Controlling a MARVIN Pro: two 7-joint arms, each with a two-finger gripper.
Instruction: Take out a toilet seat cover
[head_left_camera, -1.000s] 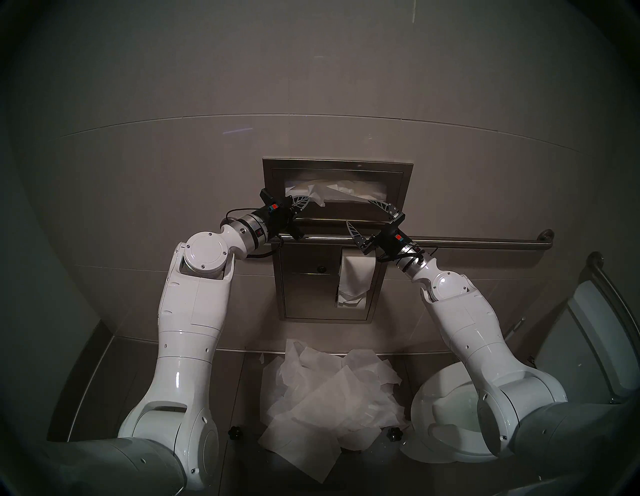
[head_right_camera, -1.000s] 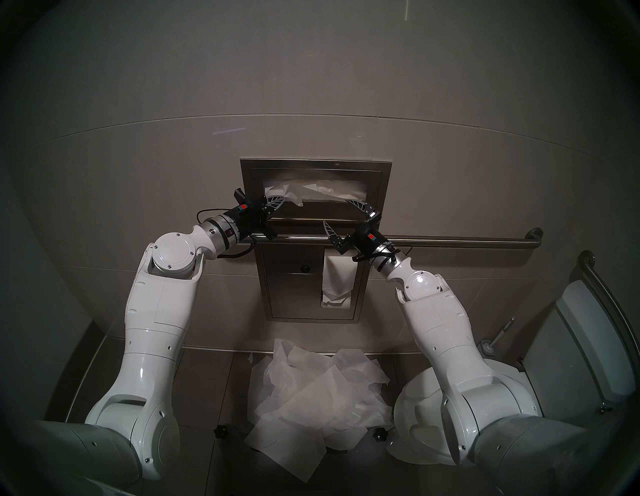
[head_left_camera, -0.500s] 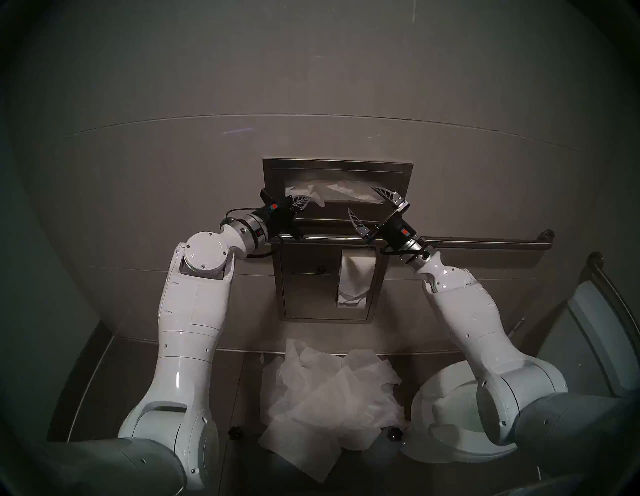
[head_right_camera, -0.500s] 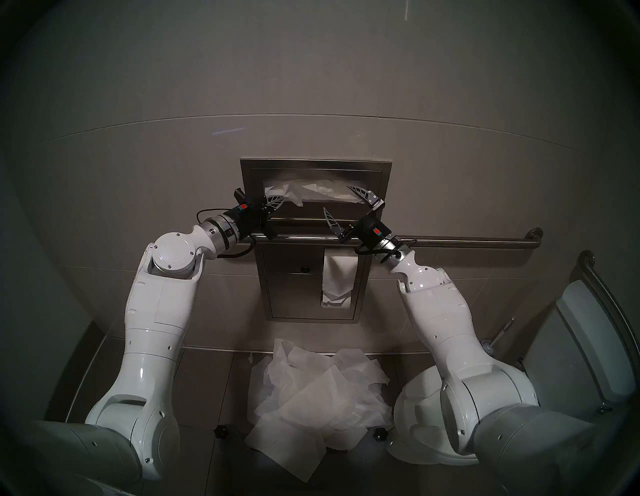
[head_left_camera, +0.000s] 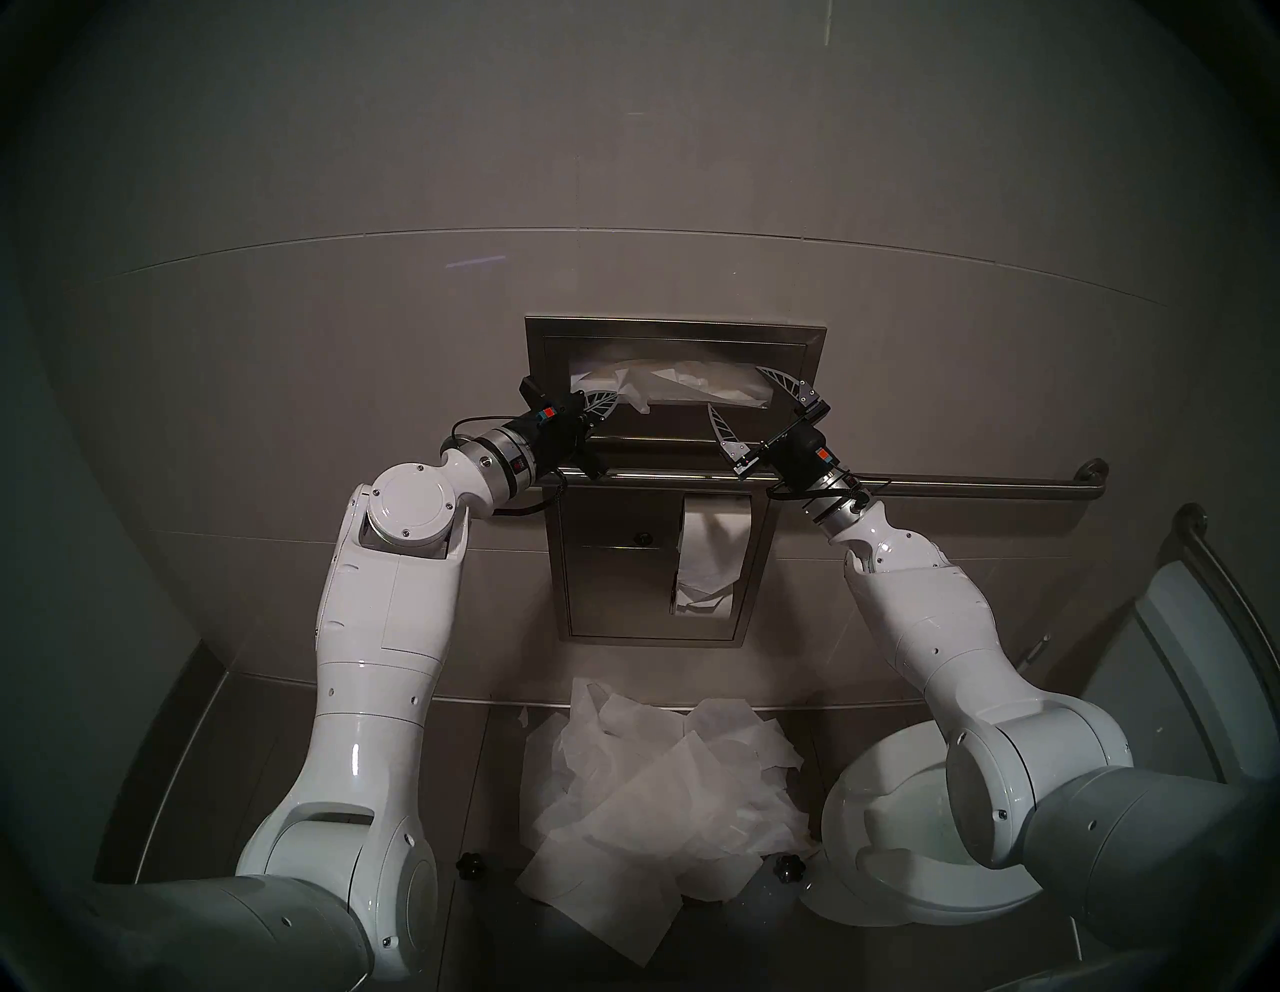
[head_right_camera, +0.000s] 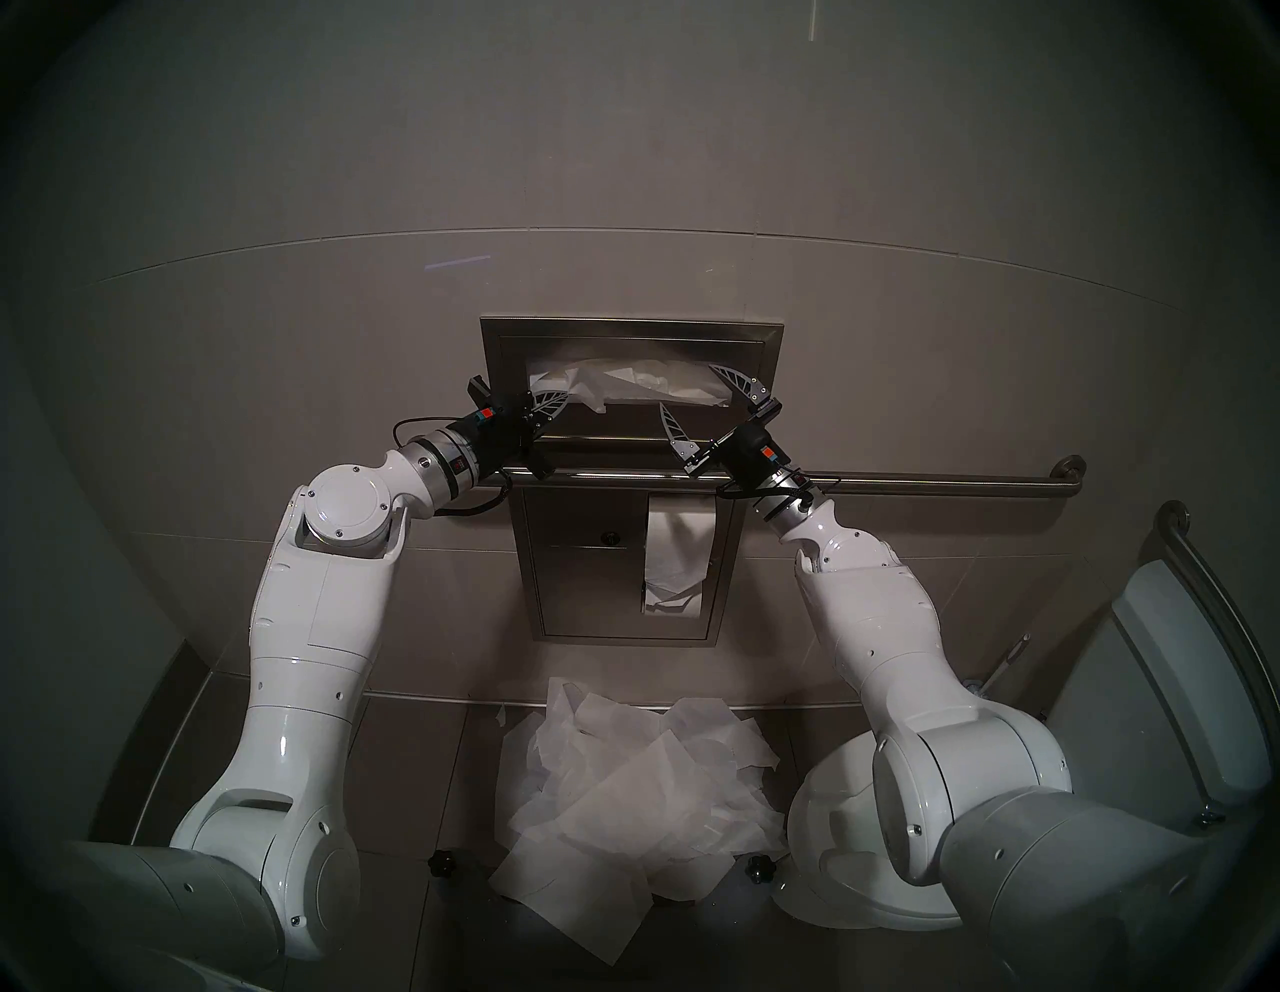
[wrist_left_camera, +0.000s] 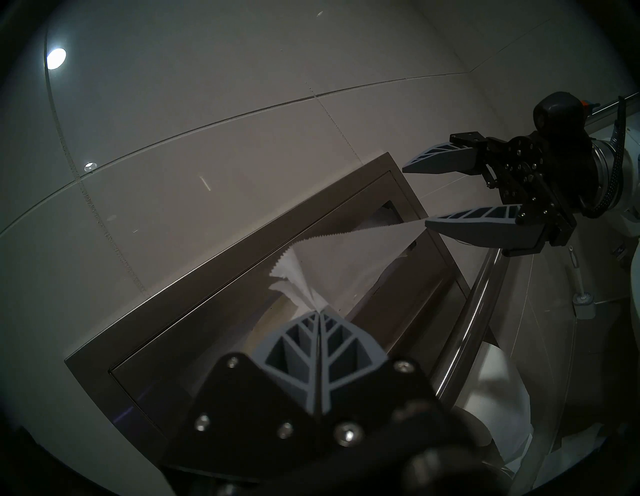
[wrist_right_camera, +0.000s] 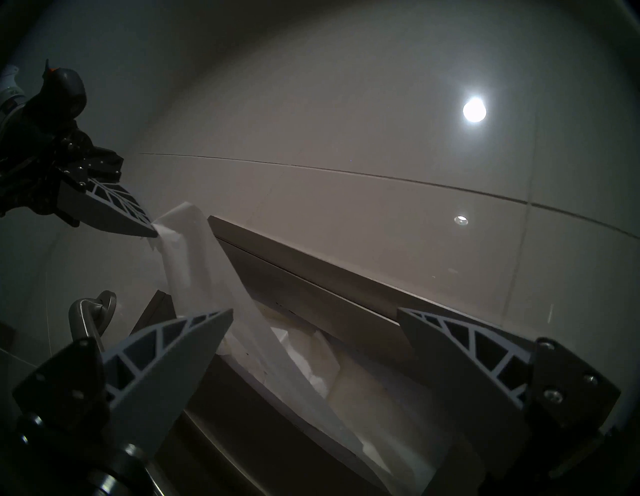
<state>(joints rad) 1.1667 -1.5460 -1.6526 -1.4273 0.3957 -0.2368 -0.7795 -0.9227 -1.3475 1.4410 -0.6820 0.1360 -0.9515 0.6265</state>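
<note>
The toilet seat cover (head_left_camera: 658, 384) is a thin white sheet that sticks out of the slot in the steel wall dispenser (head_left_camera: 675, 325). My left gripper (head_left_camera: 618, 402) is shut on the sheet's left corner. In the left wrist view the sheet (wrist_left_camera: 346, 256) fans out from the pinched fingertips (wrist_left_camera: 318, 313). My right gripper (head_left_camera: 734, 389) stands open at the slot's right end, one finger over the slot and the other below it. In the right wrist view its open fingers (wrist_right_camera: 314, 311) straddle the stretched sheet (wrist_right_camera: 194, 249) without touching it.
A steel grab bar (head_left_camera: 970, 485) runs across the wall just under both wrists. Below it a toilet paper roll (head_left_camera: 710, 554) hangs in the lower panel. A heap of white paper sheets (head_left_camera: 658, 796) covers the floor. The toilet (head_left_camera: 873, 831) stands at the right.
My right gripper has risen and shifted slightly right, up to the slot's right end, staying open. The left gripper and the pinched sheet have not moved.
</note>
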